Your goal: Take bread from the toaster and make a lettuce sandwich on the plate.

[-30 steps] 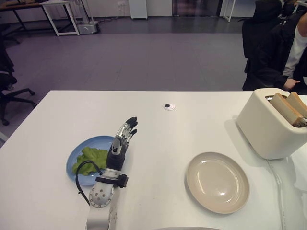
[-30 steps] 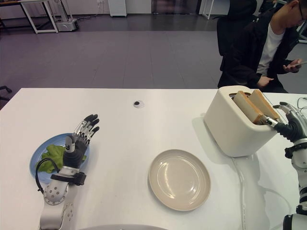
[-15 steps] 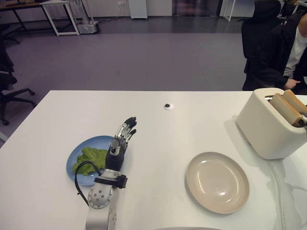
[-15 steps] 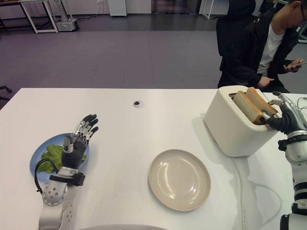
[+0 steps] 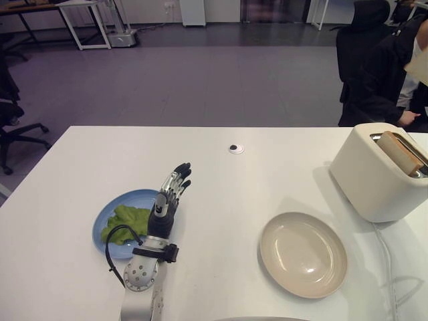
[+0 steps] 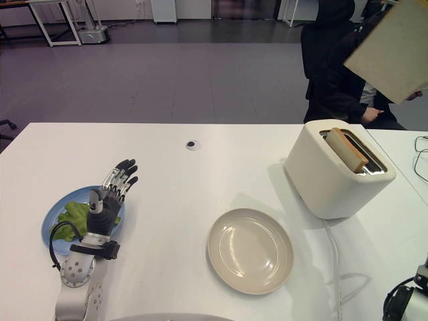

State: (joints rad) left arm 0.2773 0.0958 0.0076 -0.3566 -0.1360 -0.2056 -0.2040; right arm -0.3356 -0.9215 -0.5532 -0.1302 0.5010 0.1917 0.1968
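A cream toaster [image 6: 334,175] stands at the table's right side with one bread slice [image 6: 348,149] in its slot. A second bread slice [image 6: 394,48] hangs high in the air above and to the right of the toaster, tilted, its right part cut off by the view's edge. An empty beige plate [image 6: 250,251] lies in front of the toaster. On the left, a blue plate [image 5: 107,215] holds a lettuce leaf [image 5: 127,219]. My left hand [image 5: 168,197] rests open over that plate's right rim, fingers stretched forward, holding nothing.
A small black-and-white disc [image 5: 235,148] lies on the white table [image 5: 221,187] near its far edge. The toaster's cable [image 6: 336,267] runs toward the front edge on the right. A person sits behind the table's far right corner.
The rear bread slice has come up out of the toaster and risen to the upper right. My right hand has left the picture with it. The left hand has barely shifted.
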